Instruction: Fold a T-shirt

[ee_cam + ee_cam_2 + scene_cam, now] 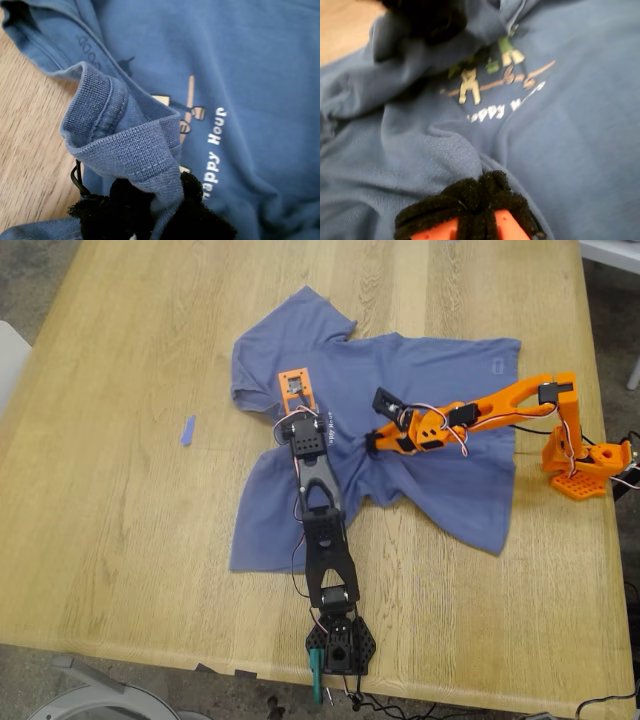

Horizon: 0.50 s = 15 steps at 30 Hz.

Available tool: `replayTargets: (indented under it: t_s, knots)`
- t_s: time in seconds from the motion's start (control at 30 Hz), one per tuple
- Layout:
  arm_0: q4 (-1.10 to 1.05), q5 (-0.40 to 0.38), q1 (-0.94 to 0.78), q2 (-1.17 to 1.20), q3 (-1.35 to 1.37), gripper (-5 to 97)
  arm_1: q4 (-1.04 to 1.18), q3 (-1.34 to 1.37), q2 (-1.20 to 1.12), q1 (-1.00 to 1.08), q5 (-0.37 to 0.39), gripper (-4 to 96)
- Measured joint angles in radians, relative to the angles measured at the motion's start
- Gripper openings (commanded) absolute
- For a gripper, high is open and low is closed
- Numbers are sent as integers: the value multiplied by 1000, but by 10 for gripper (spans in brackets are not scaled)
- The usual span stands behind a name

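The slate-blue T-shirt (430, 410) lies crumpled across the wooden table, its print of small figures and pale lettering (215, 150) facing up. My first gripper (157, 200), on the black arm reaching in from the exterior view's near edge, is shut on a raised fold of ribbed hem (125, 135); in the exterior view it (296, 402) sits over the shirt's middle. My second gripper (482, 192), on the orange arm coming from the exterior view's right, is shut on a pinched ridge of shirt fabric (455, 150) just beside the print (490, 95). It (380, 435) rests at the shirt's centre.
A small blue scrap of tape (187, 430) lies on the bare table (120, 520) toward the exterior view's left. The orange arm's base (585, 470) stands at the exterior view's right edge, the black arm's base (340, 645) at the near edge, with cables trailing.
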Motion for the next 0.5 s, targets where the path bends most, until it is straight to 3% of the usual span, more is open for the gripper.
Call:
replayTargets:
  t_s: [0.5]
  knots:
    - [12,0,94,84,0,4,-52,117,160,120,0,-1]
